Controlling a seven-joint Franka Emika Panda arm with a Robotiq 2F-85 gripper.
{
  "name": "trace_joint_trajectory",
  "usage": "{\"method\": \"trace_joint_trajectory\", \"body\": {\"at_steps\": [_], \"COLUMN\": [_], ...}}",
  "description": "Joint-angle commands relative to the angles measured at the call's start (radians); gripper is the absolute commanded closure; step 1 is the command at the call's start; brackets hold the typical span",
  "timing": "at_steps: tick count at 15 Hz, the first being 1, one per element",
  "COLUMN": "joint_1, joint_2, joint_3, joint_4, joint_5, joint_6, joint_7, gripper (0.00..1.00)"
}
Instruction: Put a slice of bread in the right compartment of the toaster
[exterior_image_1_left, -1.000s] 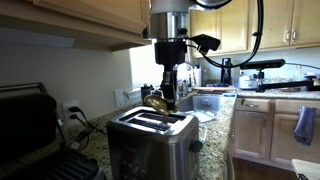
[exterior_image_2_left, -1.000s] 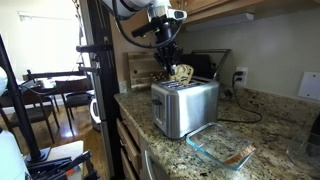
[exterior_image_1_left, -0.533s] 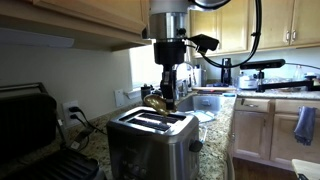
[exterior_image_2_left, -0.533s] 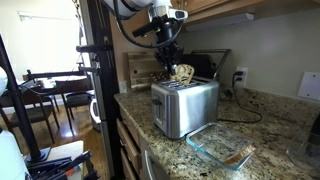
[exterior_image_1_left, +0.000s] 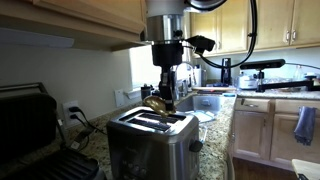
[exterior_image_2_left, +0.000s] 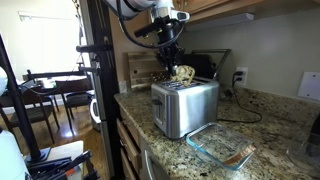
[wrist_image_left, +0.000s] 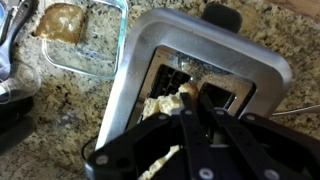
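The black gripper (exterior_image_1_left: 164, 95) stays clamped on the tan bread slice (exterior_image_1_left: 154, 102), shifting only slightly above the boxy brushed-steel toaster (exterior_image_1_left: 150, 145). Lowering into the slot remains undone.

Gripper (exterior_image_1_left: 166, 90) holding the slice of bread (exterior_image_1_left: 155, 102) shifts a little toward the frame's left edge in an exterior view, wrist housing (exterior_image_1_left: 165, 25) and cable (exterior_image_1_left: 250, 35) going with it. In an exterior view the gripper (exterior_image_2_left: 171, 62) sits slightly further right than before. Small move only.
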Motion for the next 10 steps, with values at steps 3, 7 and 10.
{"method": "trace_joint_trajectory", "body": {"at_steps": [3, 7, 10], "joint_1": [0.007, 0.007, 0.008], "joint_2": [0.023, 0.033, 0.04], "joint_3": [-0.011, -0.011, -0.012], "joint_4": [0.043, 0.054, 0.064], "joint_5": [-0.009, -0.008, -0.003], "joint_6": [-0.054, -0.059, -0.063], "joint_7": [0.007, 0.007, 0.003], "gripper": [0.95, 0.95, 0.95]}}
